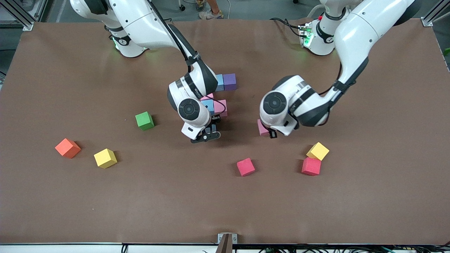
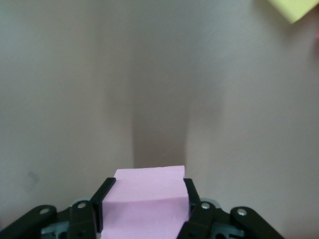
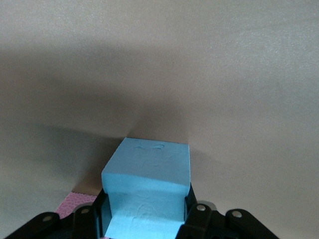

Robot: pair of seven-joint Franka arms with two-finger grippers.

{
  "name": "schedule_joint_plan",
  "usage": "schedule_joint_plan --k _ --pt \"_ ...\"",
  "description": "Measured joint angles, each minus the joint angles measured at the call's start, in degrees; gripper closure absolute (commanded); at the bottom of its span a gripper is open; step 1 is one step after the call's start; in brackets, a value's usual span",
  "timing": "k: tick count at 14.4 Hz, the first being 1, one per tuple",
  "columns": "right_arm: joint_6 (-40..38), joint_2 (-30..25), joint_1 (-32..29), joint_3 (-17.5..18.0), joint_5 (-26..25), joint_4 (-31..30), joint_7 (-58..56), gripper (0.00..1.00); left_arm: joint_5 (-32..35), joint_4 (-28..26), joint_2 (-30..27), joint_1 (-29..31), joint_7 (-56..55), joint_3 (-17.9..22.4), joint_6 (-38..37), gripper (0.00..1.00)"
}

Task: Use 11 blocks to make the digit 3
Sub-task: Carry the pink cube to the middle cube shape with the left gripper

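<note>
My left gripper [image 2: 148,189] is shut on a pink block [image 2: 147,199], gripping it on two opposite sides. In the front view this pink block [image 1: 262,127] is held up above the table, beside the started figure toward the left arm's end. My right gripper [image 3: 145,199] is shut on a light blue block [image 3: 149,179] that is held a little above the table near a pink block [image 3: 75,201]. The started figure holds a purple block [image 1: 229,81], a light blue block [image 1: 219,82], another light blue block [image 1: 208,104] and two pink blocks [image 1: 220,107]. My right hand hides part of it.
Loose on the table are a green block [image 1: 144,120], a yellow block [image 1: 105,158], a red block [image 1: 245,166], and a yellow block [image 1: 317,151] touching a red one [image 1: 311,166]. An orange cube [image 1: 67,148] lies toward the right arm's end.
</note>
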Motion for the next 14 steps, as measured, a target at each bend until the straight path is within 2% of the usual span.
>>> schedule_joint_plan --k 4,8,14 --pt "0.64 -0.46 0.00 0.31 0.00 -0.91 0.00 0.65 0.01 -4.12 -0.12 -0.66 -4.49 -3.01 5.05 0.85" --pt "0.62 -0.54 0.00 0.41 0.00 -1.05 0.00 0.65 3.42 -6.25 -0.12 -4.26 -7.83 -3.04 9.52 0.85" --pt "0.79 -0.95 0.00 0.65 0.00 -1.75 0.00 0.64 6.91 -8.33 -0.01 -9.89 -9.85 -2.70 10.94 0.85"
